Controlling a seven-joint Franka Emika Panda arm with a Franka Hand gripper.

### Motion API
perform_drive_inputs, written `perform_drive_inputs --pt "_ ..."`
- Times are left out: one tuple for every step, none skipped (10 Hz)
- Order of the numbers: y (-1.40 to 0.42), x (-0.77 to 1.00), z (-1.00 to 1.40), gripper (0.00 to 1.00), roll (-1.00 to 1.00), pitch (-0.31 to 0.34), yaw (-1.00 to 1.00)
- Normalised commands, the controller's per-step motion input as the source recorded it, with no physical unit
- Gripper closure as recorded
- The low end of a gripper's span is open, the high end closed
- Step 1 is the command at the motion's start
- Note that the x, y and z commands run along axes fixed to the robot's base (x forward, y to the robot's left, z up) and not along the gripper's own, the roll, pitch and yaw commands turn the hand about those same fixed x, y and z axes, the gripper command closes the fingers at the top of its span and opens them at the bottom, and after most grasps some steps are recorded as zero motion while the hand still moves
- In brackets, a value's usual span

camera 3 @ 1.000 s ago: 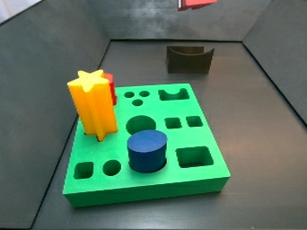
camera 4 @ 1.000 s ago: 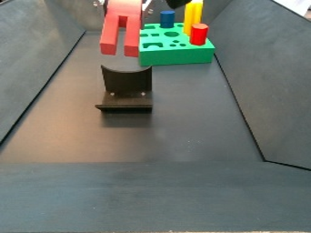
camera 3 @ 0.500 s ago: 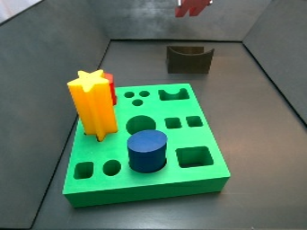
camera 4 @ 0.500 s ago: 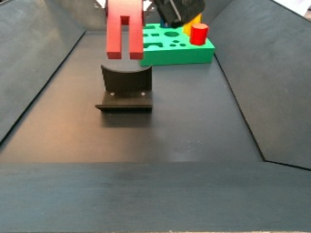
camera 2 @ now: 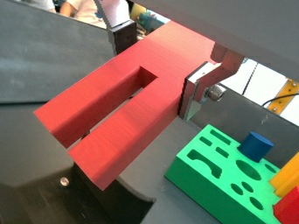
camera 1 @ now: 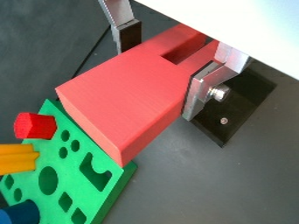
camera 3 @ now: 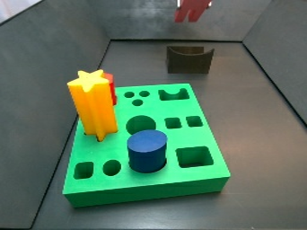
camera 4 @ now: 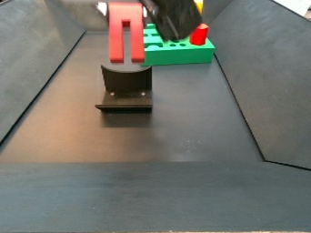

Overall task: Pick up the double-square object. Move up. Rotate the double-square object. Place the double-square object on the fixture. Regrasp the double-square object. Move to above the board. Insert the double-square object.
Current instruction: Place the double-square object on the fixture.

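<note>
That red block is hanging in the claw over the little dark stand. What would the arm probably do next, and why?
Probably ease straight down. The gripper is shut on the double-square object, which in a side view hangs upright just above the fixture; whether they touch yet I cannot tell. The board lies farther off, so setting the block on the fixture looks like the nearest step.

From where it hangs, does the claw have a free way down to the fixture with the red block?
Probably yes: the claw holds the red block just above the fixture, nothing between them.
</note>
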Motion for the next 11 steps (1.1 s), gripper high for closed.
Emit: perform_drive_inputs --pt "0.14 0.15 -1.0 1.0 -0.9 0.229 -0.15" --pt "0.14 0.16 -1.0 1.0 -0.8 0.214 -0.17" --pt "0.14 0.17 -1.0 1.0 -0.58 0.162 -0.2" --pt "0.14 0.17 -1.0 1.0 -0.42 0.124 -0.22" --pt "0.14 0.18 -1.0 1.0 -0.25 0.072 -0.21" --pt "0.14 0.19 -1.0 1.0 -0.21 0.046 -0.21" --pt "0.13 0.18 -0.87 1.0 -0.18 0.001 -0.19" --pt "0.1 0.14 -0.68 1.0 -0.17 -0.02 -0.16" --pt "0.11 0.12 -0.51 1.0 -0.14 -0.033 -0.14" --pt "0.14 0.09 -0.42 1.0 -0.11 -0.061 -0.1" --pt "0.15 0.08 -0.4 1.0 -0.1 -0.069 -0.08"
